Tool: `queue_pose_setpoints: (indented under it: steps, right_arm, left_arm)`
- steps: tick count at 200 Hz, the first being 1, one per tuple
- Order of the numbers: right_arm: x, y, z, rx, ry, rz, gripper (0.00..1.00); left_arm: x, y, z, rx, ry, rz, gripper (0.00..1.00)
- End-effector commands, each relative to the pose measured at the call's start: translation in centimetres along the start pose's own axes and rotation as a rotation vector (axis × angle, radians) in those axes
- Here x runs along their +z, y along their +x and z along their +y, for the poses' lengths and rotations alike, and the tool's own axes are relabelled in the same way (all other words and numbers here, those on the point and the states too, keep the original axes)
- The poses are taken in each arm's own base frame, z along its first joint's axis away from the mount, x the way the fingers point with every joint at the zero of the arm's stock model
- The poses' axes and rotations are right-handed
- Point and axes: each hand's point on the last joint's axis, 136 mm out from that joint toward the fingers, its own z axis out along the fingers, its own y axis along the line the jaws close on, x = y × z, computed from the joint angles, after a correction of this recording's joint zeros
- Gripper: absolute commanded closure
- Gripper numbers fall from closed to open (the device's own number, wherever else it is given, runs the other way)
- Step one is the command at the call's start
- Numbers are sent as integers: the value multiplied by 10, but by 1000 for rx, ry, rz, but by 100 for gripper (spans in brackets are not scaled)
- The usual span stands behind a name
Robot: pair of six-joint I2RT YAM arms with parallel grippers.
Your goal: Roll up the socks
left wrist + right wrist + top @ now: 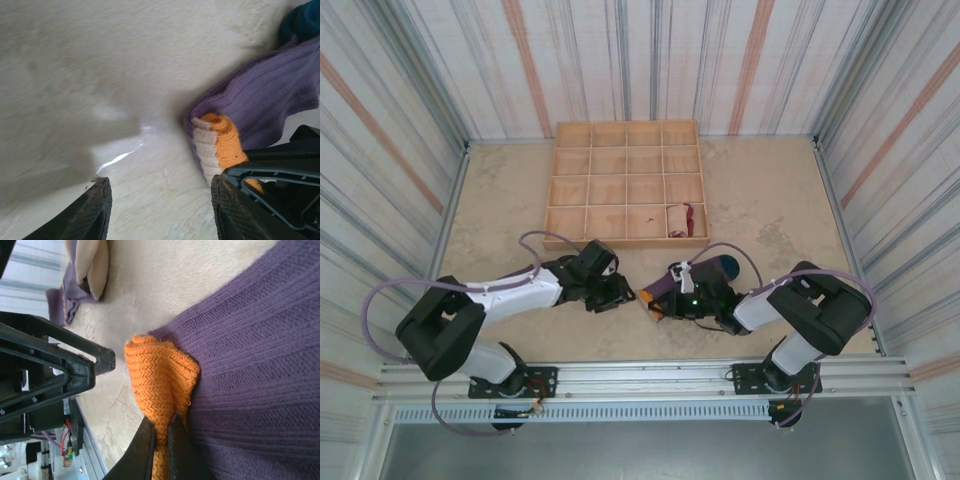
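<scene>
Right gripper (pixel 655 302), seen from above, is clenched on the cuff end of the purple sock (pixel 715 265). That sock lies on the table (pixel 770 200) about midway along the near edge, between the arm bases and the tray (pixel 620 242), with its teal toe (pixel 730 265) toward the right edge. The left gripper (pixel 623 296) sits just beside the cuff end, on its left. The tray stands by the middle of the far edge, and a bundled cream sock (pixel 677 220) sits in the rightmost compartment of its near row

From the left wrist, the left gripper (pixel 160 210) is released, its fingers (pixel 95 210) spread over bare table with nothing between them. The orange cuff (pixel 225 145) lies just past the right-hand finger, and the ribbed purple sock (pixel 270 95) stretches away toward its teal toe (pixel 305 20)

From the right wrist, the right gripper (pixel 161 422) pinches the bunched orange cuff (pixel 160 380) between closed fingers, the purple sock (pixel 250 365) running off to the right. The left gripper (pixel 55 372) is just beside the cuff, and a tan-toed sock (pixel 92 265) lies on the table beyond it
</scene>
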Motion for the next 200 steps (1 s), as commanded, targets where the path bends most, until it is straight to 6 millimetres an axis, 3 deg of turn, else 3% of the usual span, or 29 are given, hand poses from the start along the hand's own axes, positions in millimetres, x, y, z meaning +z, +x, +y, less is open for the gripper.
queue_pose_setpoints:
  steps: [1,88,162,186,200]
  right_arm:
    - [-7,2,-22,69,67,-35,100]
    - [-13,10,-46,105,122,-55,100]
    - [-10,12,-55,142,127,-63,100]
    - [-10,9,-54,145,126,-71,100]
    - [-11,10,-53,140,135,-63,91]
  left_arm:
    - [7,-13,-16,19,16,-54,46]
    - [42,-14,-33,-12,7,-51,56]
    - [60,-4,-19,-30,-112,0,82]
    - [59,-3,-9,-36,-172,-2,98]
    - [54,-5,-2,-27,-213,-3,100]
